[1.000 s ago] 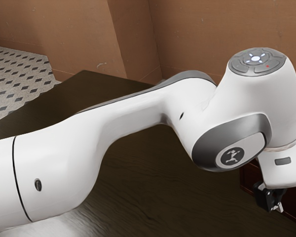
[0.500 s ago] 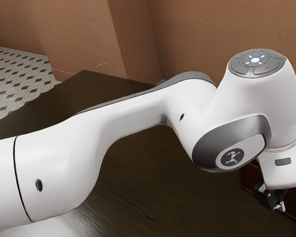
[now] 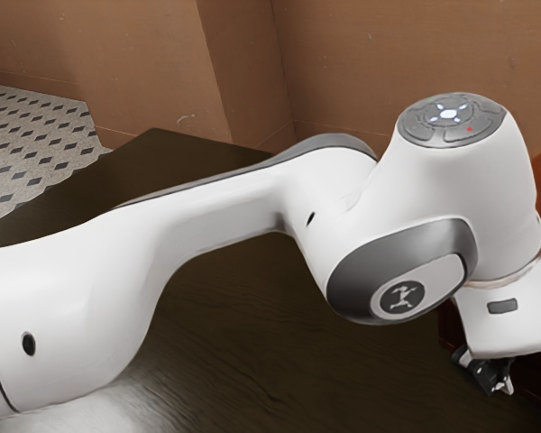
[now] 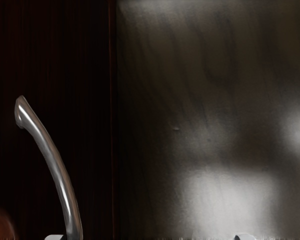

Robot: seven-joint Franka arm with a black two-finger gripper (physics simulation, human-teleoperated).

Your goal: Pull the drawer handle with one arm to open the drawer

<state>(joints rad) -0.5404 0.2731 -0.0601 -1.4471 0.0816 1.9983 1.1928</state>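
At the exterior view's lower right corner, your pincer (image 3: 490, 377) is mostly hidden under the white wrist (image 3: 509, 320), so you cannot tell whether it stands apart or together. Beside it, a dark red-brown sliver of the drawer (image 3: 448, 329) peeks out, cut off by the arm (image 3: 207, 244), which stretches low over the dark tabletop (image 3: 279, 361) with its wrist bent down. From the wrist view you get 1 curved metal handle (image 4: 52, 165) on the dark drawer front (image 4: 65, 60), its lower end cut off.
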